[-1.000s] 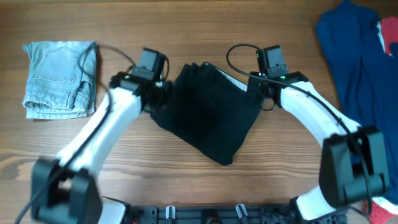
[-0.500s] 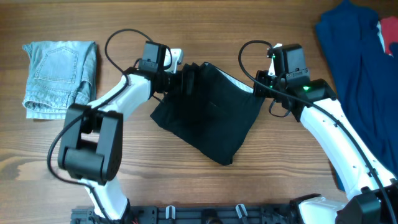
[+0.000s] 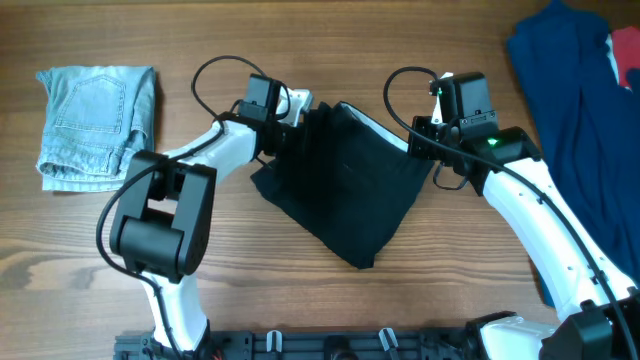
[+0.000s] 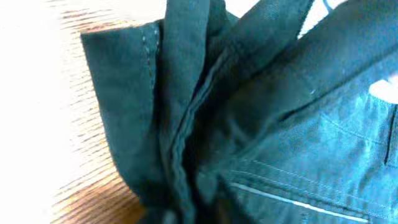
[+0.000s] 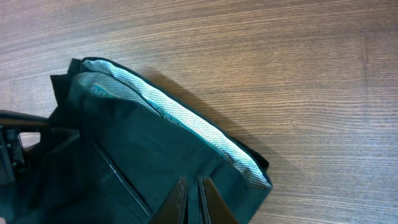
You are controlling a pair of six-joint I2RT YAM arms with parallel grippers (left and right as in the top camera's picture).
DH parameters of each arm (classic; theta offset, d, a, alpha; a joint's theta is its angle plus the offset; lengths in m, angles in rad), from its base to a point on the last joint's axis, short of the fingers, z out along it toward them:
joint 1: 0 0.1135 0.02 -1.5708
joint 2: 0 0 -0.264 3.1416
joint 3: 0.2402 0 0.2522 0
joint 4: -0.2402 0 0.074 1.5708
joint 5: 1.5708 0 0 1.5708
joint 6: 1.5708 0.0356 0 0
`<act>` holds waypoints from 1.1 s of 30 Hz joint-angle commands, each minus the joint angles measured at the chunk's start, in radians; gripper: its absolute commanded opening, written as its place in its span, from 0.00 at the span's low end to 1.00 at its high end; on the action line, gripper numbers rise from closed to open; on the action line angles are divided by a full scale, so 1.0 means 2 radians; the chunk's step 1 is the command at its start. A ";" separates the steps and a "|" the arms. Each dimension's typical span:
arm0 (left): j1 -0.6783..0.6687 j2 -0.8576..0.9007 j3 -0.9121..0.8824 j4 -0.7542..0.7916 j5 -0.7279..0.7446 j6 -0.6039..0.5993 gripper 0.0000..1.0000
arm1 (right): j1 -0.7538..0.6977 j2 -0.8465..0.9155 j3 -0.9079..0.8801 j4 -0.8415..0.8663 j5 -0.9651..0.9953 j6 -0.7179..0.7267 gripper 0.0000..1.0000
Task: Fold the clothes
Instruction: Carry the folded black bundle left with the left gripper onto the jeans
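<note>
The black garment (image 3: 345,185) lies bunched in a rough diamond at the middle of the wooden worktop (image 3: 330,40). The right end effector (image 5: 194,198) has its fingers drawn almost together, hovering empty above the garment's upper right edge beside a pale striped inner band. The left end effector (image 3: 292,118) sits against the garment's upper left corner, buried in gathered folds; it grips the cloth. Folded jeans (image 3: 95,125) lie far left and a blue cloth (image 3: 570,80) far right.
</note>
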 commanded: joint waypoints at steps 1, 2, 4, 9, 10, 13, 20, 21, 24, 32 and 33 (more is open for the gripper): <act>0.008 -0.003 0.012 -0.005 0.002 0.001 0.04 | 0.001 0.001 0.006 -0.007 -0.008 -0.006 0.06; 0.013 -0.010 0.017 -0.012 0.002 0.001 0.04 | 0.001 0.001 0.006 -0.008 -0.008 -0.006 0.06; 0.029 -0.035 0.031 -0.030 -0.002 0.001 0.04 | 0.001 0.001 0.006 -0.012 -0.008 -0.006 0.06; 0.096 -0.130 0.060 -0.097 -0.063 -0.001 0.04 | 0.001 0.001 0.006 -0.025 0.006 -0.006 0.04; 0.119 -0.155 0.062 -0.112 -0.080 -0.001 0.04 | 0.001 0.001 0.006 -0.028 0.012 -0.006 0.04; 0.178 -0.201 0.062 -0.123 -0.103 0.001 0.04 | 0.001 0.001 0.006 -0.029 0.015 -0.005 0.04; 0.318 -0.204 0.062 -0.089 -0.117 0.061 0.04 | 0.001 0.001 0.006 -0.036 0.015 -0.005 0.04; 0.330 -0.199 0.062 -0.084 -0.126 0.071 0.04 | 0.001 0.001 0.006 -0.038 0.015 -0.005 0.04; 0.378 -0.183 0.062 -0.049 -0.140 0.072 0.04 | 0.001 0.001 0.006 -0.045 0.015 -0.005 0.04; 0.433 -0.157 0.062 0.020 -0.154 0.080 0.04 | 0.001 0.001 0.006 -0.052 0.015 -0.004 0.04; 0.436 -0.152 0.062 0.025 -0.154 0.080 0.04 | 0.001 0.001 0.006 -0.053 0.015 -0.002 0.05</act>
